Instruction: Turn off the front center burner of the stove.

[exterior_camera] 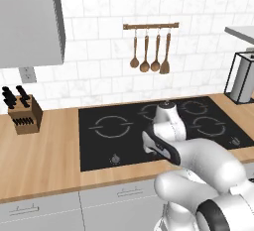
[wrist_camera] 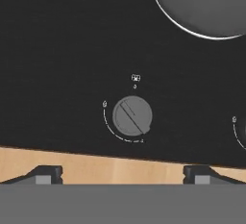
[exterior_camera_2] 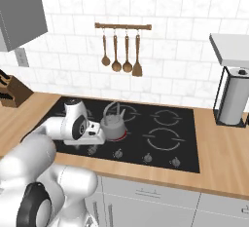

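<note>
Wooden worktop (wrist_camera: 120,168) edges black stove (wrist_camera: 57,50); you read "0" beside grey knob (wrist_camera: 132,116). Gripper (wrist_camera: 123,175) spread wide, holding nothing.

My two base cameras look down from behind, left and right, sharing the stove (exterior_camera: 119,141); my hand camera hangs close above one knob (wrist_camera: 132,116).

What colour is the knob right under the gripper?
Grey, on the black glass; the knob shows best in the hand view.
</note>
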